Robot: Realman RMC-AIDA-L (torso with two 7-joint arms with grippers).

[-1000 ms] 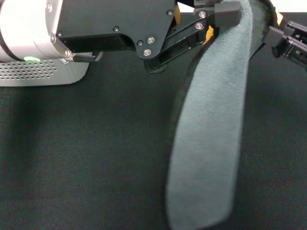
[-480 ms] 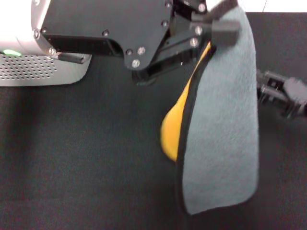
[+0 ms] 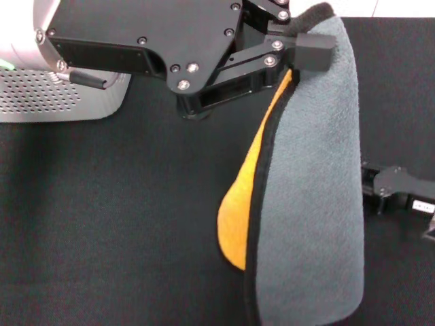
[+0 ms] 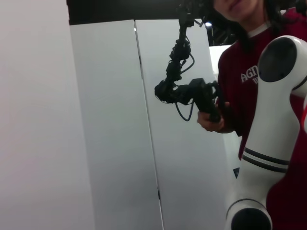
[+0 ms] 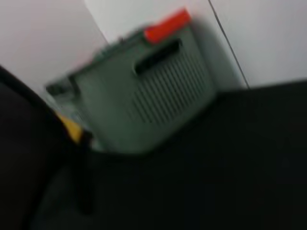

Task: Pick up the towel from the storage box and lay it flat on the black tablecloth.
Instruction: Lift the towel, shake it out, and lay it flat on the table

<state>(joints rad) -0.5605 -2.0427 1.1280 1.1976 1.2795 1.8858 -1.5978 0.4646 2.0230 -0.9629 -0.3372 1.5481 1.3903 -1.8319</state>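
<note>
Hanging from left pincer (image 3: 304, 42), pinched at top corner: towel (image 3: 309, 204), above black tablecloth (image 3: 109, 224); right pincer (image 3: 408, 197) state unclear.

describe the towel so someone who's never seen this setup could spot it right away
Start from the black tablecloth that fills the head view. Above its middle, the left gripper pinches the top edge of the towel, which hangs down as a long plush strip. It is grey-teal on the facing side with a black stitched border and an orange-yellow underside peeking out, unlike the perforated storage box at the far left.
</note>
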